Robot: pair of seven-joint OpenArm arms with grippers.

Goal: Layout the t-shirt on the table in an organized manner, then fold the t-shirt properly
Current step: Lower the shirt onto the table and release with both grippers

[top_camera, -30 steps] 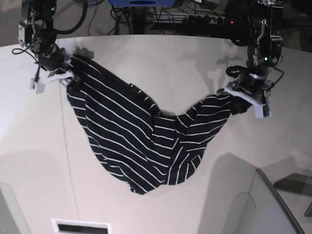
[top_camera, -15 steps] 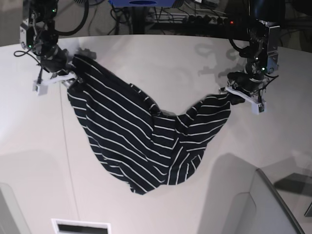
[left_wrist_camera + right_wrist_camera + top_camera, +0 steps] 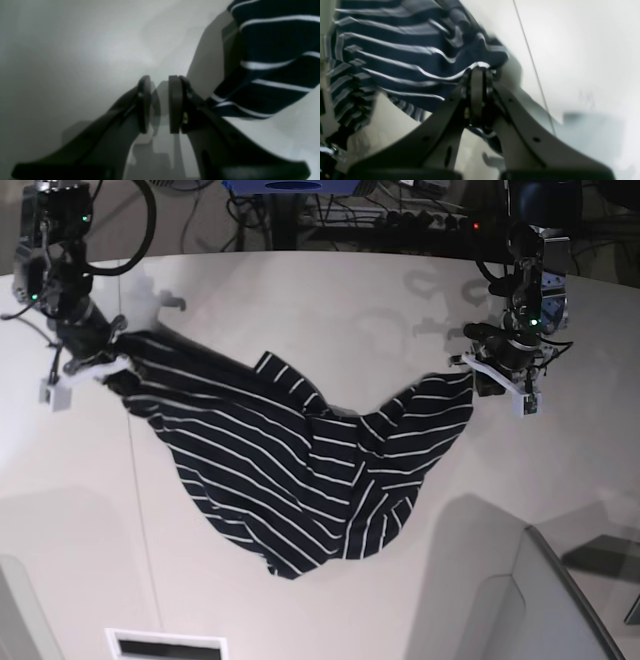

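in the base view the dark navy cloth t-shirt with thin white stripes [image 3: 300,470] lies bunched across the middle of the large smooth white table [image 3: 320,310], its two upper ends stretched toward the frame's left and right edges. at upper left the right gripper [image 3: 105,365] meets the shirt's left end; at upper right the left gripper [image 3: 490,375] sits at its right end. in the left wrist view the left gripper [image 3: 160,105] has its dark fingers a narrow gap apart with only white table between them, the striped cloth [image 3: 270,62] lying just beside them at upper right. in the right wrist view the right gripper [image 3: 477,92] is pinched tight on the shirt's edge [image 3: 415,55].
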